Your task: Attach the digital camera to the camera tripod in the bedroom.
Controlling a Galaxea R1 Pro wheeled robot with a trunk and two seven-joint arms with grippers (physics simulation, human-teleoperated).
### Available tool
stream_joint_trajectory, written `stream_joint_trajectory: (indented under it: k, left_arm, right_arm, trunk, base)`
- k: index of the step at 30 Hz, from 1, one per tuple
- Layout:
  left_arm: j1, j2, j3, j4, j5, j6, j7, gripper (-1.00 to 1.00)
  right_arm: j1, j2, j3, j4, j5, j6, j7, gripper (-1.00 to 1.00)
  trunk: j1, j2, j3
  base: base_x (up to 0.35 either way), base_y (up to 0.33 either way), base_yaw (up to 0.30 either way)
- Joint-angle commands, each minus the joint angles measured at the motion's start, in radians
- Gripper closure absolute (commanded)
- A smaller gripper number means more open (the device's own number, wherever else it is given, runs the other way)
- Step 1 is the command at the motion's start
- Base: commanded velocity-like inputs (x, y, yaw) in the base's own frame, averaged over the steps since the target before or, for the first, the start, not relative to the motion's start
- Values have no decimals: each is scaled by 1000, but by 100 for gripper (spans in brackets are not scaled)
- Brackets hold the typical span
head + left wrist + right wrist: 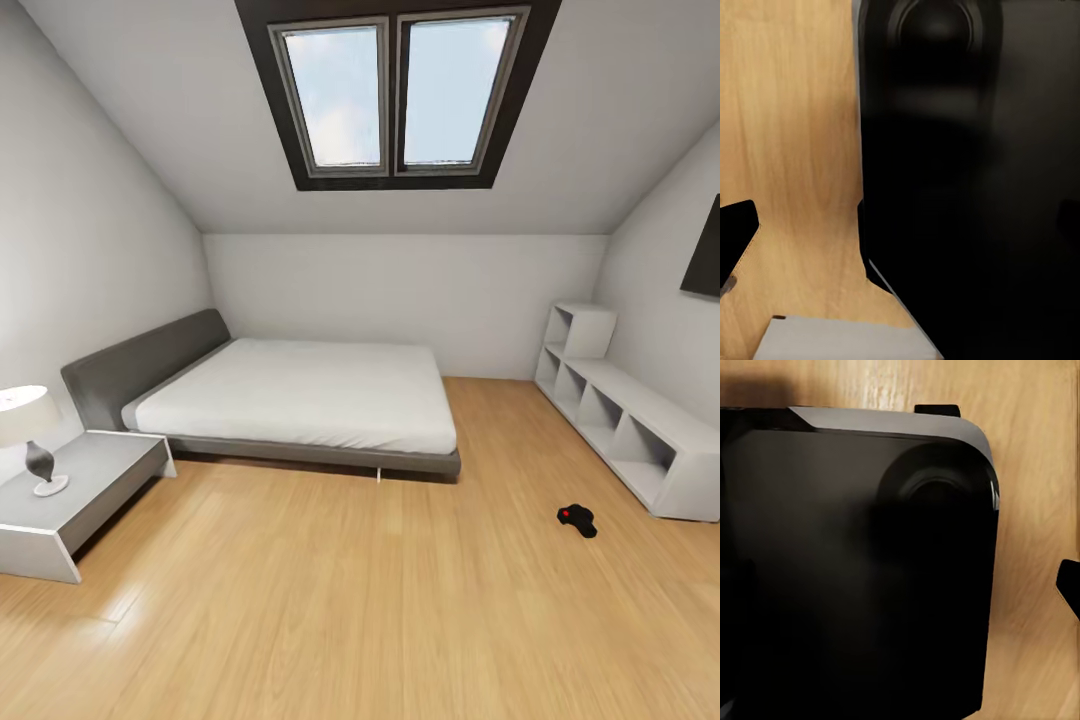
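From the head view, the robot looks across a bedroom with a light wood plank floor (330, 600), pale grey walls and a sloped ceiling holding a dark-framed skylight (398, 95). A low grey bed with a pale mattress (300, 395) stands against the far wall, a grey bedside table (95, 480) with a small white-shaded lamp (28, 430) sits at the bed's head side, and a run of white cube shelves (615, 420) lines the right wall. The small matte-black digital camera with a round red button (577, 520) lies on the floor, near the front end of the cube shelves and well apart from the bed. No tripod can be made out among these things. In the left wrist view a large black body of the robot covers most of the picture, with wood floor beside it and a dark tip at the edge; whether the left jaws are open or closed cannot be told. The right wrist view is alike, a dark rounded body over the floor, and the state of the right jaws cannot be told either. The step in hand appears to be the approach: the next move likely calls for driving toward the camera on the floor and lowering an arm to pick it up.
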Motion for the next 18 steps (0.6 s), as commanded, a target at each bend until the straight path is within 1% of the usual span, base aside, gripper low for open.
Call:
stream_joint_trajectory:
  k: [1, 12, 18]
  left_arm:
    - [0, 1, 0, -1, 1, 0, -1, -100]
    - [-3, 6, 0, -1, 1, 1, -1, -100]
    - [-6, 7, 0, -1, 1, 1, 0, -100]
  right_arm:
    - [0, 0, -1, -1, -1, -4, -2, -100]
    - [1, -1, -5, -1, -3, -55, -7, -100]
    - [1, -1, -5, -1, -4, -63, -8, -100]
  trunk:
    - [0, 0, -1]
    - [0, 0, -1]
    - [0, 0, -1]
  base:
    - [247, 0, 0]
    - [298, 0, 0]
    - [330, 0, 0]
